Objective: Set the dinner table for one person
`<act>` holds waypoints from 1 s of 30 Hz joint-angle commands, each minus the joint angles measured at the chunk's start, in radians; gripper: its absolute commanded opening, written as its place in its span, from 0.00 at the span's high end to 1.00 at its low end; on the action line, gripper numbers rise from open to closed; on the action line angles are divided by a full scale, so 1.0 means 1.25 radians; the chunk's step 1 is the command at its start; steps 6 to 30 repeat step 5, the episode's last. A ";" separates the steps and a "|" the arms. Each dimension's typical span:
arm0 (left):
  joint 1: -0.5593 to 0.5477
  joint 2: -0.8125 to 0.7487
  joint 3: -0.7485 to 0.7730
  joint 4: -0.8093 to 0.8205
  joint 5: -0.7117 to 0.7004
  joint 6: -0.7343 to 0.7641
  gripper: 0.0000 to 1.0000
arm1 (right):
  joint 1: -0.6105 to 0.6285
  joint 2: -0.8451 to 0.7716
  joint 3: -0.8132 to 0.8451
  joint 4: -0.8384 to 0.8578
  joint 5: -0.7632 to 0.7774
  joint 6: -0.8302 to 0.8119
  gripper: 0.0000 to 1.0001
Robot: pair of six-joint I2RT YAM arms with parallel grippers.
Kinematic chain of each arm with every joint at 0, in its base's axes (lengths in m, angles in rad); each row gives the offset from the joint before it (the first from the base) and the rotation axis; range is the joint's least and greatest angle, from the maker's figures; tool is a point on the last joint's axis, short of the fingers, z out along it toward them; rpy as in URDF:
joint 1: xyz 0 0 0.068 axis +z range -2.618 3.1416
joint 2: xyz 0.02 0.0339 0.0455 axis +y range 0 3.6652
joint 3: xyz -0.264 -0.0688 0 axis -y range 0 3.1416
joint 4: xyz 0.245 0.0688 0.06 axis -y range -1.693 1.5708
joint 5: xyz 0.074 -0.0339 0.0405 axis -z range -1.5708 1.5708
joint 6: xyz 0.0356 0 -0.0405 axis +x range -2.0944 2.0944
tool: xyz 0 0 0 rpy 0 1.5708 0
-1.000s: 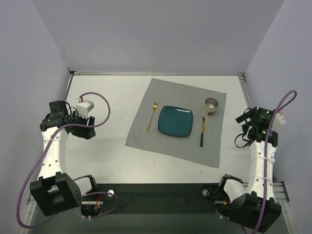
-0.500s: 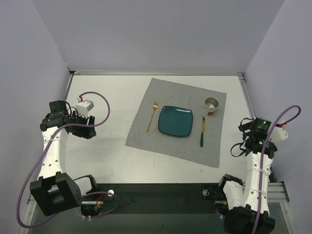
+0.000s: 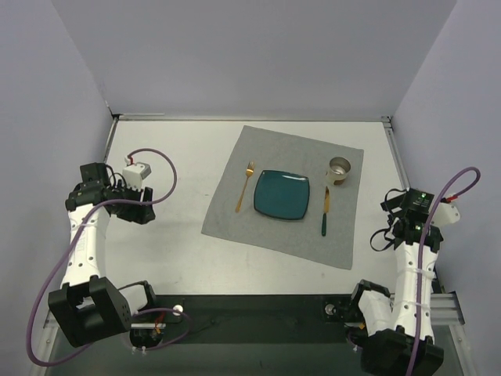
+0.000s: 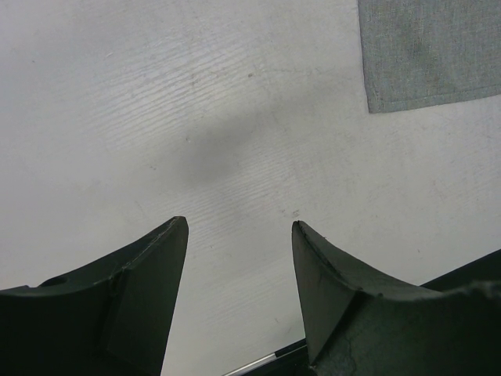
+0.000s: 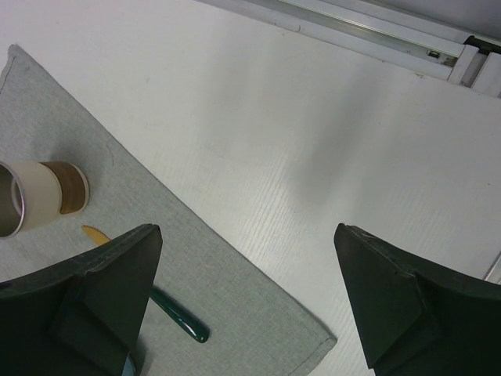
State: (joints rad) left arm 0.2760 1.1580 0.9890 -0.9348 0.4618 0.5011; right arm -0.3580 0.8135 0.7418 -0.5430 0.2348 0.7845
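On the white dinner table (image 3: 172, 251) lies a grey placemat (image 3: 235, 219), turned a little askew. A square teal plate (image 3: 281, 194) sits in its middle. Left of the plate is a gold fork (image 3: 244, 186); right of it is a knife (image 3: 325, 211) with a green handle. A cup (image 3: 339, 169) stands at the mat's far right corner. My left gripper (image 3: 139, 207) hovers open over bare table (image 4: 196, 117), well left of the mat (image 4: 430, 55). My right gripper (image 3: 385, 221) hangs open beyond the mat's right edge, with the cup (image 5: 35, 196) and knife handle (image 5: 180, 319) in its view. Both hold nothing.
A metal rail (image 5: 376, 31) borders the table's edge. A black strip (image 3: 258, 309) runs along the near side between the arm bases. Purple cables (image 3: 462, 176) loop off both arms. Grey walls close in the left, far and right sides.
My right arm has drawn back toward the near edge and slightly outward, its gripper still wide open. The left arm and the tableware have not moved.
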 commanded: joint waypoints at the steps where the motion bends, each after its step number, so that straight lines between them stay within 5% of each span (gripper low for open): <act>1: 0.004 -0.007 0.002 0.014 0.026 -0.001 0.34 | 0.008 0.007 0.002 -0.015 0.007 -0.014 0.00; 30: 0.003 -0.006 -0.002 0.014 0.026 0.003 0.34 | 0.019 0.008 0.005 -0.015 0.020 -0.026 0.00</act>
